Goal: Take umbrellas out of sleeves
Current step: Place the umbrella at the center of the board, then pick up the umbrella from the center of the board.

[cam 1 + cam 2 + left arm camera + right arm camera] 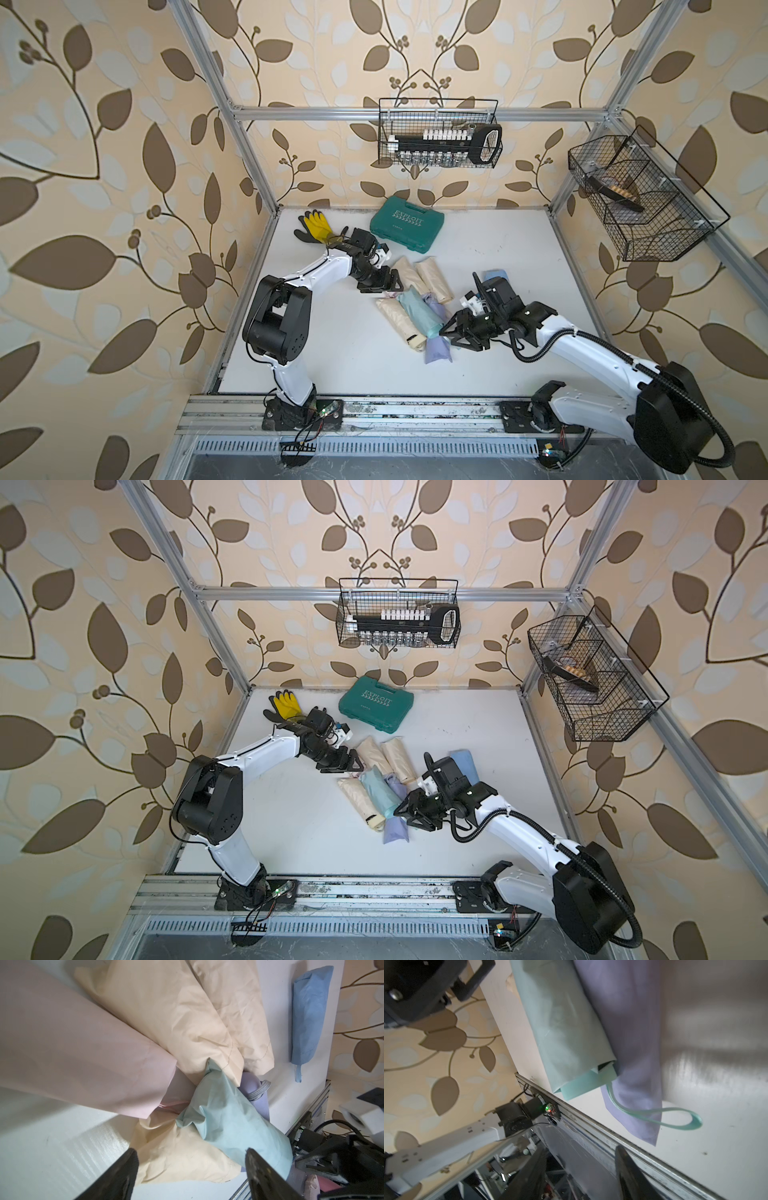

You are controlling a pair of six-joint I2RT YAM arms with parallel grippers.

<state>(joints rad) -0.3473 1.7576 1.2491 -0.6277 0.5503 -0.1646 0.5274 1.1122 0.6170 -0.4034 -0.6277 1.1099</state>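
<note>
A pile of sleeved umbrellas lies mid-table in both top views. It holds a mint sleeve (417,311) (380,793), a lilac sleeve (436,351) and cream sleeves (434,278). A blue one (494,275) lies apart, behind the right arm. My left gripper (398,280) (191,1159) is open at the pile's far-left end, over a cream sleeve (176,1157), beside a pink sleeve (72,1053). My right gripper (448,334) (577,1159) is open and empty next to the mint sleeve's mouth (583,1086). A mint wrist loop (675,1118) trails out of that mouth across the lilac sleeve (633,1043).
A green plastic case (407,224) and yellow-black gloves (313,226) lie at the back of the table. Wire baskets hang on the back wall (440,133) and the right frame (640,199). The metal rail (374,409) runs along the front edge.
</note>
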